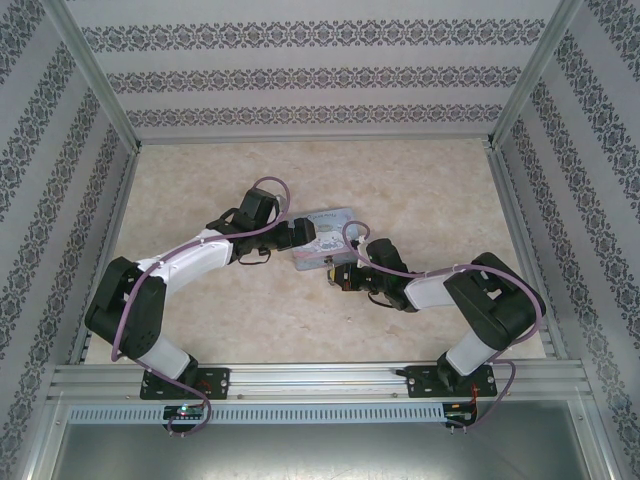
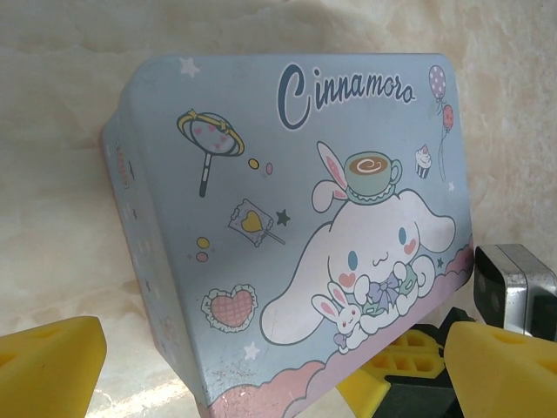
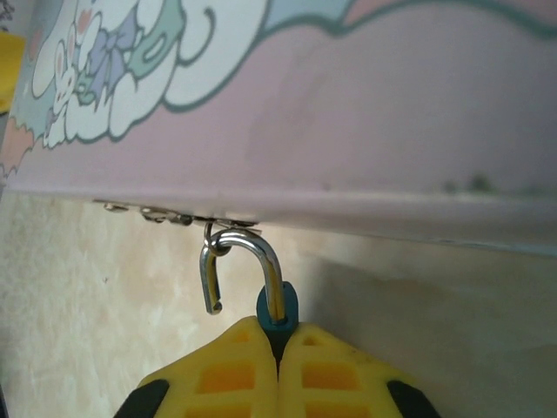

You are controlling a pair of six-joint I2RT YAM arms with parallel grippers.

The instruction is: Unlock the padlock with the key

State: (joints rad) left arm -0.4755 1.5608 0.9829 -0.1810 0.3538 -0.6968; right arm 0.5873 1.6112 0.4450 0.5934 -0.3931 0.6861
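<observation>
Both right jaws pinch padlock [image 3: 277,313] | shackle [image 3: 254,247] open | hooked on tin [image 3: 365,122]

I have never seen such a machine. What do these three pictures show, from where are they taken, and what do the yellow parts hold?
These are two robot arms, left and right, bolted at the near edge of a table. The top picture looks down from above and behind them; the other two come from a small camera on each wrist. On the table lies a pale blue tin with a cartoon dog. The left gripper is open, the tin ahead of its yellow fingers. The right gripper is shut on a small teal padlock. Its silvery shackle hangs in the tin's clasp with one end free, so it looks open.
</observation>
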